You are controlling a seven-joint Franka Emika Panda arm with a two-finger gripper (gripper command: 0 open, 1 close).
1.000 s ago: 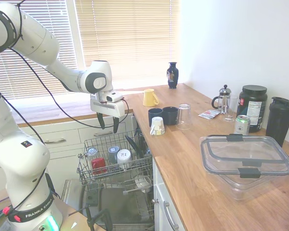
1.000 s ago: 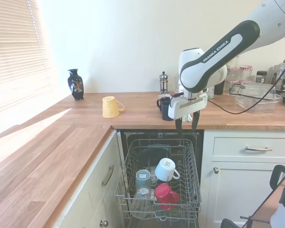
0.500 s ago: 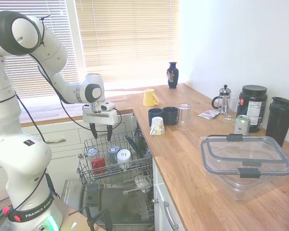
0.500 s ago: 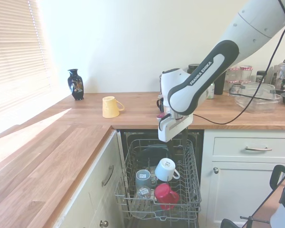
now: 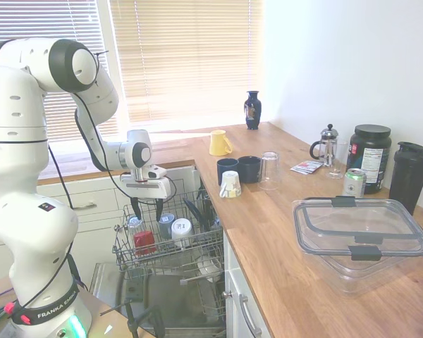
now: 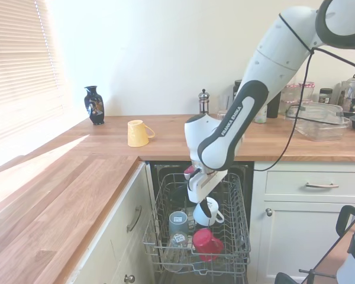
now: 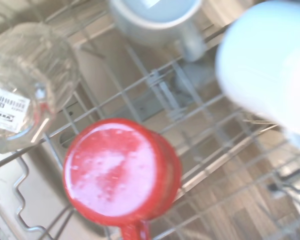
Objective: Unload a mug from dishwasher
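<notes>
your gripper (image 5: pixel 146 209) hangs over the pulled-out rack of the dishwasher (image 5: pixel 197 243), its two dark fingers (image 5: pixel 136 208) pointing down with a clear gap between them and nothing held. the red mug (image 5: pixel 144 241) sits upside down in the rack, below the fingers and apart from them. in the second exterior view you see the mug (image 6: pixel 207 244) near the rack's front edge, with a white cup (image 6: pixel 208 212) just behind it and a grey cup (image 6: pixel 178 222) beside a clear glass (image 6: pixel 176 243). the wrist view looks down on the mug's base (image 7: pixel 117 170), the glass (image 7: pixel 27 85) beside it
</notes>
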